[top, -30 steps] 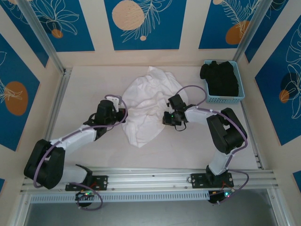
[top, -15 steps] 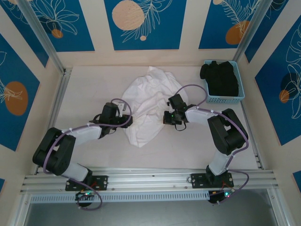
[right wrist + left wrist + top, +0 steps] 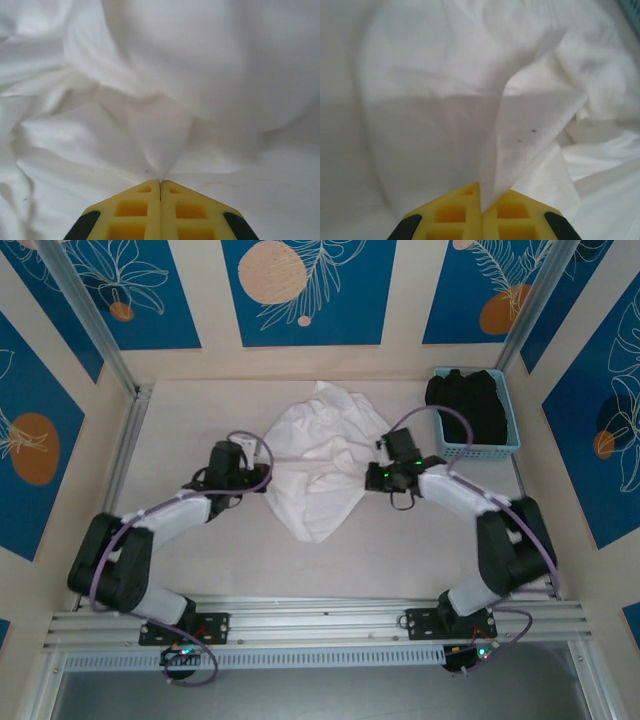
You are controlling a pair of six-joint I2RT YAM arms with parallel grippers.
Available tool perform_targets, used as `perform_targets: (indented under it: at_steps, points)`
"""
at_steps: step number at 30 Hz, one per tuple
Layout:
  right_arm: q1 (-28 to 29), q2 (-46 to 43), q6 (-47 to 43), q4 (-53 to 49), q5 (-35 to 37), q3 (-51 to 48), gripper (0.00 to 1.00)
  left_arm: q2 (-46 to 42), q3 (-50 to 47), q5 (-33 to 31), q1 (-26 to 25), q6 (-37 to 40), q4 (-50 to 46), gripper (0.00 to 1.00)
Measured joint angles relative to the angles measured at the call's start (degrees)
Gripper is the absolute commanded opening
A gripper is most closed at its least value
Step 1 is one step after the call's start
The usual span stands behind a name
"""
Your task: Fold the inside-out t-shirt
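Note:
The white inside-out t-shirt (image 3: 318, 458) lies crumpled in the middle of the table, pulled taut between the two arms. My left gripper (image 3: 262, 472) is at its left edge, shut on a fold of the cloth; in the left wrist view the yellow fingers (image 3: 455, 212) pinch a raised flap of the t-shirt (image 3: 535, 125). My right gripper (image 3: 378, 476) is at the shirt's right edge, shut on a pinched peak of the fabric (image 3: 162, 135), which runs down between the yellow fingers (image 3: 182, 210).
A light blue basket (image 3: 482, 447) holding a black garment (image 3: 470, 400) stands at the back right. Aluminium rails (image 3: 125, 455) border the table left and right, with patterned walls behind. Bare tabletop (image 3: 380, 550) lies in front of the shirt.
The left gripper opened briefly and closed on the shirt's left edge, then moved back and left. The right gripper moved right and back with its fold, spreading the shirt wider.

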Motion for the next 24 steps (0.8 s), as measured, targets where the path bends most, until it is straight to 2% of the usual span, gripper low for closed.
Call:
perform_targets:
  at_steps: [4, 7, 10, 13, 16, 20, 24]
  points:
    - [-7.91, -15.10, -2.19, -4.83, 1.27, 5.81, 0.00, -12.61, 6.25, -3.78, 4.00, -1.31, -4.61, 0.00]
    - [-12.46, -22.32, -3.54, -7.52, 1.42, 13.99, 0.00, -19.76, 15.19, -7.23, 6.27, -1.38, -7.61, 0.00]
    - [-14.51, -26.43, -4.98, -10.10, 1.25, 22.99, 0.00, -24.11, 24.46, -10.67, 7.06, -0.50, -10.62, 0.00]
    - [-15.41, -28.76, -6.27, -12.57, 1.01, 29.99, 0.00, -26.25, 31.30, -12.79, 7.06, 0.94, -13.88, 0.00]
    - [-15.72, -30.53, -7.21, -14.71, 0.92, 33.73, 0.00, -27.74, 33.62, -13.62, 7.06, 2.19, -16.33, 0.00]
    - [-15.76, -31.65, -7.96, -17.07, -0.39, 34.25, 0.00, -27.91, 33.44, -13.64, 7.06, 3.23, -19.54, 0.00]
    - [-15.87, -28.79, -8.04, -18.18, -1.75, 33.14, 0.00, -24.70, 32.87, -13.33, 7.06, 3.72, -21.20, 0.00]
